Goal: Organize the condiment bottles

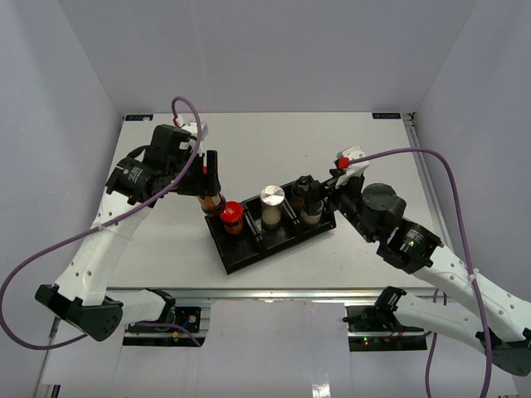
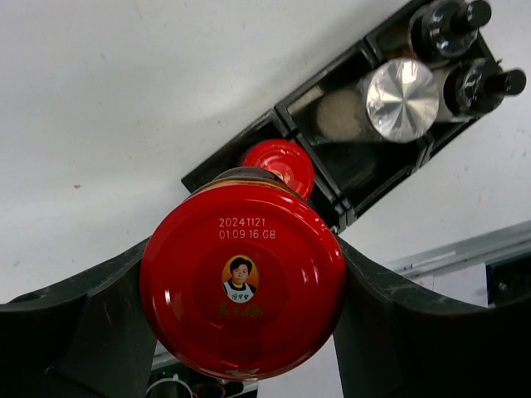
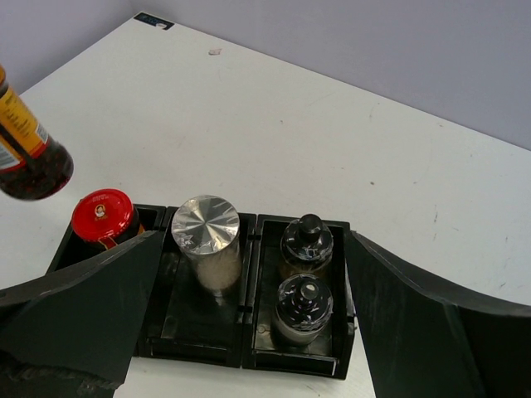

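Top external view: the left gripper [image 1: 207, 181] is clamped on a red-lidded jar [image 1: 210, 201] with dark brown contents, just beside the left end of the black tray [image 1: 249, 253]. The left wrist view looks at a slant down on this jar's red lid [image 2: 242, 290], which is pinched between the two dark fingers [image 2: 75, 332]. The lid faces up toward the wrist, and the jar's long axis is tilted well off vertical. In the right wrist view its lower body [image 3: 25, 157] leans and appears to hang clear of the white surface [image 3: 332, 124], not touching the tray.

The tray lies diagonally on the surface, its long axis running from near-left to far-right. Its three compartments hold the other bottles, all standing upright with their caps up. The second red-lidded jar [image 1: 233, 217] stands in the left compartment, nearest the held one. The silver-lidded jar [image 1: 272, 207], with cream contents, stands in the middle compartment. The two black-capped shakers [image 3: 305, 240] [image 3: 303, 307] share the right compartment, one behind the other and just about touching.

The right gripper [image 1: 335, 191] hovers high above the level of the tray, well clear of the shakers. In its own wrist view its fingers [image 3: 83, 315] are spread wide apart with nothing between them but the tray ahead. They frame the three compartments from either side.
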### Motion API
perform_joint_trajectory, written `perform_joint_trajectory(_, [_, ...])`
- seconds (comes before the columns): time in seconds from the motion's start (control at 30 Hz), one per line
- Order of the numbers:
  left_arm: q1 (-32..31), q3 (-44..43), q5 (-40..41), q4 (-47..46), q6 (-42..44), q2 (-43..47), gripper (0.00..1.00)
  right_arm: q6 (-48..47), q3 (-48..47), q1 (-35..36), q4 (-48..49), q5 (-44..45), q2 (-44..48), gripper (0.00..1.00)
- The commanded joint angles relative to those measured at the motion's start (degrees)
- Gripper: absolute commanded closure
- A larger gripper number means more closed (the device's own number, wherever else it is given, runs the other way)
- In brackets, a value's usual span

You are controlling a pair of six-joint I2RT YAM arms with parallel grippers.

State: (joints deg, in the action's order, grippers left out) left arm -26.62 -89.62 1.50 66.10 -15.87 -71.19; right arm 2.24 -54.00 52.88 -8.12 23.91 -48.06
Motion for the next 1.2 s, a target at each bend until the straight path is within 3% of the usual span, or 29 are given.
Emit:
perform_joint_trajectory(0.0, [-0.36, 1.91, -5.16, -4.66, -1.0, 6.01, 1.0, 1.34, -2.27, -0.07, 0.12, -0.43, -0.96, 0.03])
perform_joint_trajectory(0.43, [-1.02, 16.62, -8.27, -9.57, -4.52, 13.55, 1.0, 2.03, -1.06, -0.15, 1.18, -0.41, -1.64, 0.03])
perform_joint_trajectory(0.8, [-4.4, 21.41, -6.05, -11.08, -6.86, 16.01, 1.0, 2.33, -0.06, -0.15, 1.62, -0.18, -1.42, 0.03])
perform_joint_trajectory(1.03, [-11.51, 22.7, -2.1, -12.3, -9.46, 13.82, 1.0, 2.32, 0.48, -0.15, 1.7, 0.19, -1.41, 0.03])
perform_joint_trajectory(1.17, [-19.1, 21.27, 7.82, -11.32, -13.51, 10.84, 1.0, 1.82, 0.65, -0.15, 1.38, 1.0, -1.0, 0.03])
